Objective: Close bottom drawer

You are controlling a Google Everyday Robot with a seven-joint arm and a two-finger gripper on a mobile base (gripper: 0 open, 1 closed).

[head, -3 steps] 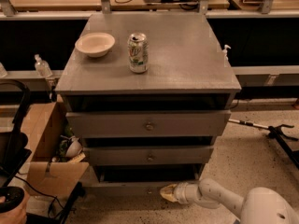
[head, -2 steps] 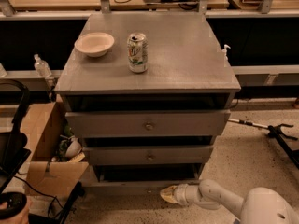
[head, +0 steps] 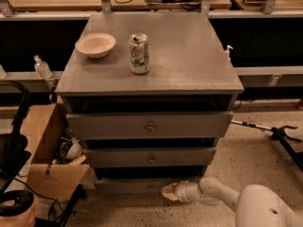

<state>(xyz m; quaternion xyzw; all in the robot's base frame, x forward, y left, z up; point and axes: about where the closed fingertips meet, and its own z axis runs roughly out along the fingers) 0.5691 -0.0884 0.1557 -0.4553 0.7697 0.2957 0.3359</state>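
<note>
A grey wooden cabinet (head: 151, 65) with three drawers stands in the middle of the camera view. The bottom drawer (head: 137, 185) is the lowest, shallowest grey front, near the floor, with a dark gap above it. My white arm reaches in from the lower right. My gripper (head: 169, 191) is low at the right part of the bottom drawer's front, touching or almost touching it. The top drawer front (head: 150, 125) and the middle drawer front (head: 151, 157) each carry a round knob.
A cream bowl (head: 95, 44) and a green-and-white can (head: 139, 54) stand on the cabinet top. An open cardboard box (head: 45, 148) with clutter stands at the left. A dark stand with a cable (head: 14, 164) is at far left. A tool with a dark handle (head: 270, 130) lies on the speckled floor at right.
The gripper has edged slightly left toward the bottom drawer's front. The bottom drawer has moved partly in; the bowl and can have not visibly moved.
</note>
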